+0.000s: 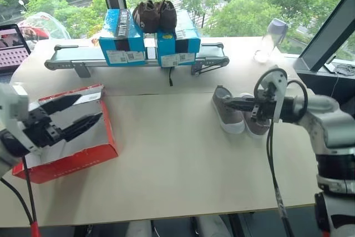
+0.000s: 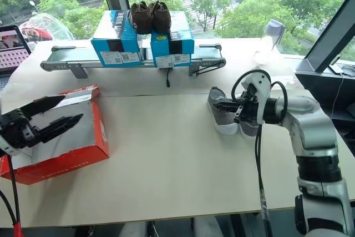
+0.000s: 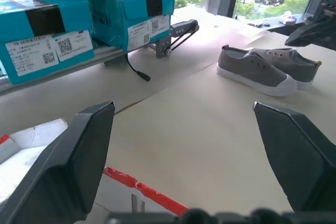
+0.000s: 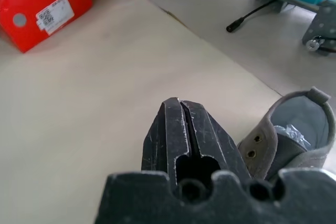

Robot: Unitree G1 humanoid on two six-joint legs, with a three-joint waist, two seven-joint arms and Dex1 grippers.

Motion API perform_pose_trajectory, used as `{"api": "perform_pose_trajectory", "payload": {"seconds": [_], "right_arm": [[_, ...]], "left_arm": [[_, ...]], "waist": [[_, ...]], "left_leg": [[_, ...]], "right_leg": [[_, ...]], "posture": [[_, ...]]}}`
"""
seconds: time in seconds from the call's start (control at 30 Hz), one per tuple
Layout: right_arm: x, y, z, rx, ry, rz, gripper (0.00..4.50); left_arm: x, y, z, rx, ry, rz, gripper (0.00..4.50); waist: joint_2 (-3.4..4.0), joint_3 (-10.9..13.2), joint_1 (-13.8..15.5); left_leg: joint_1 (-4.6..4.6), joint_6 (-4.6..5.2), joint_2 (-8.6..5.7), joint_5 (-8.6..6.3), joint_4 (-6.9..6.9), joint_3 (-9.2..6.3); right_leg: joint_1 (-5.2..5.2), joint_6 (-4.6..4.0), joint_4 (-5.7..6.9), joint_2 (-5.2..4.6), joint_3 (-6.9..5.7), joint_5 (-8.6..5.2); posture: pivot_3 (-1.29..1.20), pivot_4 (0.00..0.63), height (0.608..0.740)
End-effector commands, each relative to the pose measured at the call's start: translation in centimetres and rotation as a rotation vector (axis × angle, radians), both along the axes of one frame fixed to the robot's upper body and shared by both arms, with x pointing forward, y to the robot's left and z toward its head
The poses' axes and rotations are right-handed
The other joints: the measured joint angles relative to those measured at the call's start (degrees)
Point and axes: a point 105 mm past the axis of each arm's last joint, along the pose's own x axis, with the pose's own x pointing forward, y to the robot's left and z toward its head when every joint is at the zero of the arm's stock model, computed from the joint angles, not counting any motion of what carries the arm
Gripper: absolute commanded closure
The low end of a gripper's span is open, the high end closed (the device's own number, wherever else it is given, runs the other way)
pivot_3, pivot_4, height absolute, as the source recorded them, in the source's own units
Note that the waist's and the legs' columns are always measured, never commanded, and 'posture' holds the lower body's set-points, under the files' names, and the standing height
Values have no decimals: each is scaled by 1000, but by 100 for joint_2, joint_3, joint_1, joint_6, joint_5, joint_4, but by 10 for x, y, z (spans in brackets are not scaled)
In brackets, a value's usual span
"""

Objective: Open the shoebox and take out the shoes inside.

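1. Risk: the right gripper (image 2: 221,105), jaws pressed shut and empty, hangs just over the shoes (image 1: 239,116); a sweep could knock one off the table (image 1: 177,159).
2. Risk: the left gripper (image 1: 82,112), jaws spread wide and holding nothing, hovers over the box (image 1: 66,162); dropping could crush its wall.
3. Box sits at 9 o'clock on the table, shoes at 3 o'clock, well apart.
4. Count: one red box, two grey shoes, two blue boxes (image 1: 147,40), one bottle (image 1: 270,39).
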Motion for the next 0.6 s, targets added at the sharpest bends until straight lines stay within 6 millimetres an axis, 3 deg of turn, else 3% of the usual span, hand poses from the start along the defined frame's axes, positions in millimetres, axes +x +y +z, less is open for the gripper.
{"api": "perform_pose_trajectory", "payload": {"seconds": [0.03,0.17,0.37,0.6], "right_arm": [[-8,-13,2,52,-77,-113,4490],[-9,-29,-12,121,-94,-270,4490],[-15,-29,-24,105,-104,-326,4490],[-14,-35,-28,79,-117,-384,4490]], "left_arm": [[7,-10,3,30,-52,-15,0],[14,-21,-12,24,-41,-39,0],[22,-32,-31,5,-36,-48,0],[29,-36,-36,-9,-39,-55,0]], "waist": [[-1,-1,30],[-1,-2,98],[-1,-2,107],[-1,-2,125]], "left_leg": [[0,0,0,0,2,0],[1,0,-4,0,4,2],[2,0,-3,0,3,1],[2,0,-3,0,5,1]], "right_leg": [[4,2,-2,0,0,0],[7,4,-5,-2,2,1],[7,4,-4,0,2,1],[9,7,-5,-1,2,0]], "posture": [[0,150,740],[0,150,740],[0,150,740],[0,150,740]]}}
